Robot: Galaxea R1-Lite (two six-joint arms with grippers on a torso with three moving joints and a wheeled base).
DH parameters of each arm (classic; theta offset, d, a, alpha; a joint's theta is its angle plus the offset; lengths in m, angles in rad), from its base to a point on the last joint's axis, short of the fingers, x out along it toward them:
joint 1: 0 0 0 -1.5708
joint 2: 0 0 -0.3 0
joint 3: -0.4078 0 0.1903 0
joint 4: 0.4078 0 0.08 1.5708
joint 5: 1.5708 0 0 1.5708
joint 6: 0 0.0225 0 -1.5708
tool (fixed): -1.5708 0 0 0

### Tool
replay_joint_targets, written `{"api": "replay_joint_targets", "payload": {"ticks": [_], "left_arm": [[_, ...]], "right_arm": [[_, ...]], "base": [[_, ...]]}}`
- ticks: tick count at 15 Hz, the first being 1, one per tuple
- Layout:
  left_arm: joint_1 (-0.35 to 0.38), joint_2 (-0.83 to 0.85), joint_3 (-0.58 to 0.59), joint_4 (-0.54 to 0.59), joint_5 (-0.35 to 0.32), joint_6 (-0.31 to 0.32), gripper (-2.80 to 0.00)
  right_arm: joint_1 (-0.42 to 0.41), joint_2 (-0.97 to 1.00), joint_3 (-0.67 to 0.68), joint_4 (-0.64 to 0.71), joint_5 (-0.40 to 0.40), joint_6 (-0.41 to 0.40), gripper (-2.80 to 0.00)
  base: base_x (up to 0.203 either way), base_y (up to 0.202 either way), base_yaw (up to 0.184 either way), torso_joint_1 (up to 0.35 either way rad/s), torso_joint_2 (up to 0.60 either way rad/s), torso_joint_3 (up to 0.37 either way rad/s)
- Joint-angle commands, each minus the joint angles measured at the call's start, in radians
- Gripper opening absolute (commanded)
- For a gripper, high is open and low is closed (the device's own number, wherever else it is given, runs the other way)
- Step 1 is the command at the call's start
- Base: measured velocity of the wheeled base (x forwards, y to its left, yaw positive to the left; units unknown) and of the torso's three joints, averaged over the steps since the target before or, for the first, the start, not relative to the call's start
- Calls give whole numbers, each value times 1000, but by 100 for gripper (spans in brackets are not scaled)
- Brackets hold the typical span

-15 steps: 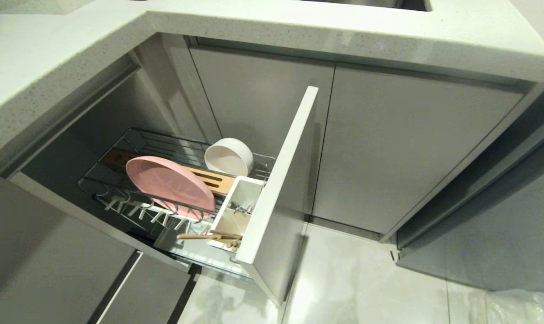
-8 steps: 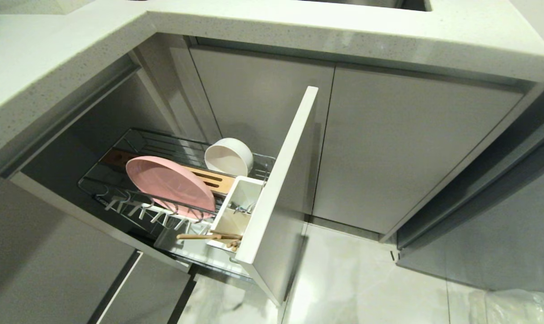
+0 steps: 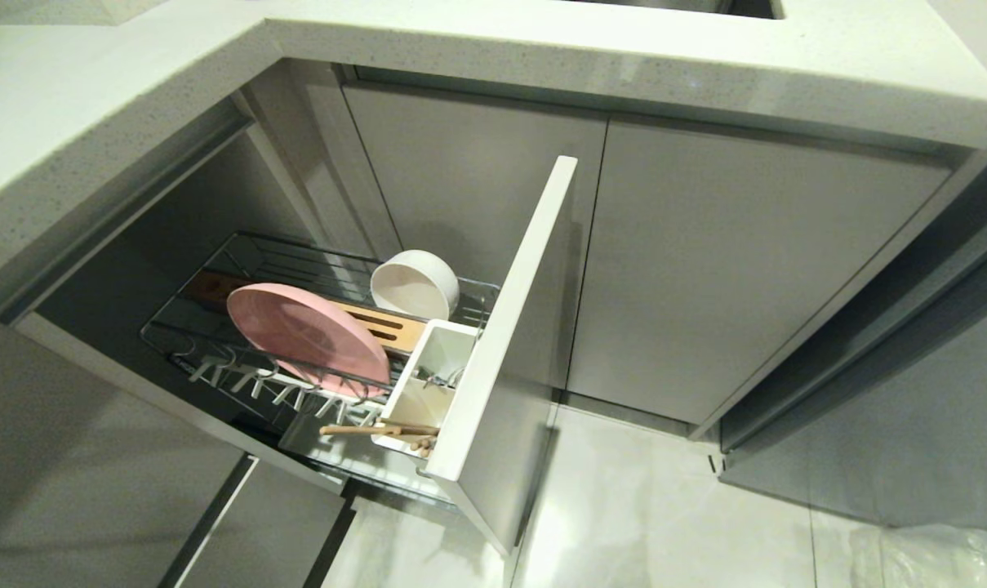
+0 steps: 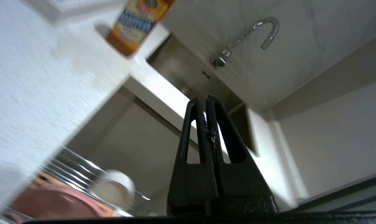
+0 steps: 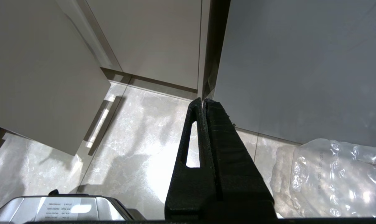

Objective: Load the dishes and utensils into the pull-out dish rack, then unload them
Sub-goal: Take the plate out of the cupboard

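Chrome wire of your pull-out dish rack point(image 3: 313, 269) stood drawn out, loaded: pink plate point(image 3: 305, 335) on edge, cream bowl point(image 3: 415, 283) beyond it, chopsticks point(image 3: 379, 429) lying level, pointing left from the white caddy point(image 3: 428, 371). Your left hand point(image 4: 205, 101), pressed together and empty, hung above with plate and bowl below it; it looked nearer. Your right hand point(image 5: 202, 102), also together, faced the floor point(image 5: 128, 140).

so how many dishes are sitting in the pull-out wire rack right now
2. A large flat pink plate leans on edge in the chrome wire dish rack, and a cream-white round bowl lies tipped on its side behind it. More could be hidden behind the plate.
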Motion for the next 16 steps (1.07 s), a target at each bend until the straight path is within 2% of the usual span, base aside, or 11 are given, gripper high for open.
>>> {"api": "replay_joint_targets", "payload": {"ticks": [1,3,6,8,10,12,14,16], "left_arm": [[-32,144,-116,106,-1,-107,-280],[-129,214,-204,271,6,-217,-280],[-248,297,-237,378,88,-293,-280],[-365,348,-239,428,197,-327,-280],[-506,410,-238,458,366,-381,-280],[-612,491,-236,467,542,-440,-280],[-645,554,-233,477,656,-491,-280],[-657,604,-232,532,704,-533,-280]], "right_arm": [[0,1,0,0,0,0,-280],[0,1,0,0,0,0,-280],[0,1,0,0,0,0,-280],[0,1,0,0,0,0,-280],[0,1,0,0,0,0,-280],[0,1,0,0,0,0,-280],[0,1,0,0,0,0,-280],[0,1,0,0,0,0,-280]], "base": [[0,0,0,0,0,0],[0,0,0,0,0,0],[0,0,0,0,0,0],[0,0,0,0,0,0],[0,0,0,0,0,0],[0,0,0,0,0,0],[0,0,0,0,0,0],[0,0,0,0,0,0]]}}
